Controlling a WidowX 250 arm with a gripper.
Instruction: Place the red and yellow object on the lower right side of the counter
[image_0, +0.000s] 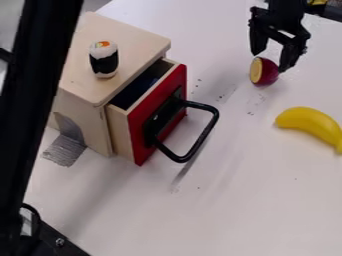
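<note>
Just under the tips of the black gripper's (270, 60) fingers (290, 56) lies the red and yellow object (267, 72), in the upper right of the view. The fingers point down and stand apart, open, with the object at the gap between their tips; one tip is right by its right side, and whether it touches cannot be told. The gripper's upper part is cut off by the top edge. Down and right of the fingers, the tail of a yellow banana (308, 123) runs out at the right edge. Well left of them, a wooden box (120, 42) has its red-fronted drawer (175, 87) partly pulled out; something dark blue (148, 84) inside is hard to make out. A sushi piece (104, 59) stands on the box, and a black post (33, 85), cut off by the frame, hides part of the view's left side. The object is small and rounded, with a deep purplish-red skin and a flat, pale yellow face turned left.
</note>
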